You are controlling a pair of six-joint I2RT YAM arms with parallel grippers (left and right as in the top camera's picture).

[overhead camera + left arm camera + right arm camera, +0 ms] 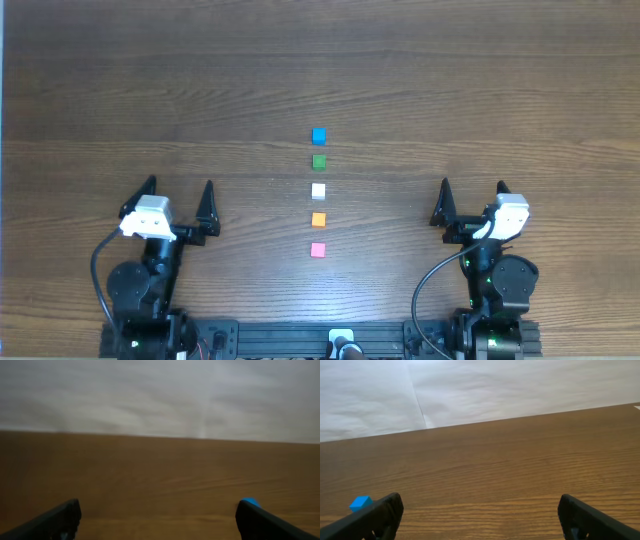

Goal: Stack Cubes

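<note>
On the table [500, 80] — five cubes [318, 135] [318, 162] [318, 191] [318, 219] [318, 250], one row | two grippers [178, 184] [472, 184], jaws apart

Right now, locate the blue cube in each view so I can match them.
Top view: blue cube, far end of the cube row, next to the green cube.
Left wrist view: peeking over a finger of the left end effector.
Right wrist view: beside a finger of the right end effector.
Shared landmark: the wooden table.
</note>
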